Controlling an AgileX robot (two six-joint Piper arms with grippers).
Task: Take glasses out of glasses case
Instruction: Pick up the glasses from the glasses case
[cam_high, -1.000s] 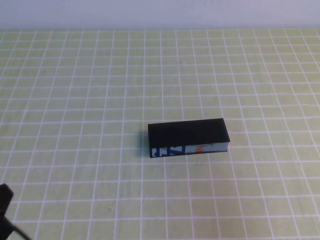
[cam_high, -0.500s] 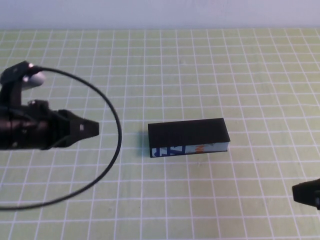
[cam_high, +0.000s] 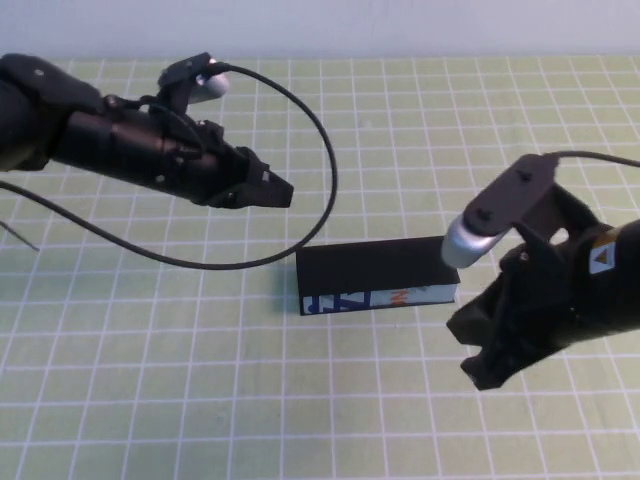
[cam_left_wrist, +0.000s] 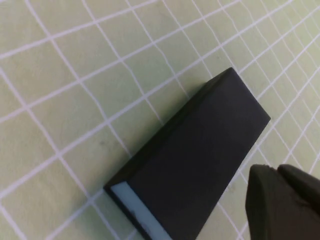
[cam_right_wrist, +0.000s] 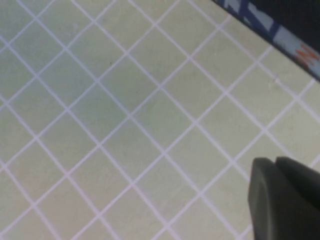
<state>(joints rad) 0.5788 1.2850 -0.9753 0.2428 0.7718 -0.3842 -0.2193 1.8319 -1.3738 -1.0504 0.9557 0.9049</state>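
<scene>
The glasses case (cam_high: 377, 274) is a black box with its lid closed and a white side panel with blue and orange print. It lies at the middle of the green checked cloth. It also shows in the left wrist view (cam_left_wrist: 195, 160) and at the edge of the right wrist view (cam_right_wrist: 280, 25). The glasses are hidden. My left gripper (cam_high: 280, 192) is shut and hovers to the upper left of the case. My right gripper (cam_high: 480, 372) is shut and hovers, just past the case's right end.
A green cloth with a white grid (cam_high: 320, 400) covers the table. A black cable (cam_high: 300, 150) loops from the left arm over the cloth above the case. A pale wall runs along the far edge.
Both arms have come in. The left arm swung from the left edge up and toward the case. The right arm entered from the lower right and now stands by the case's right end.
</scene>
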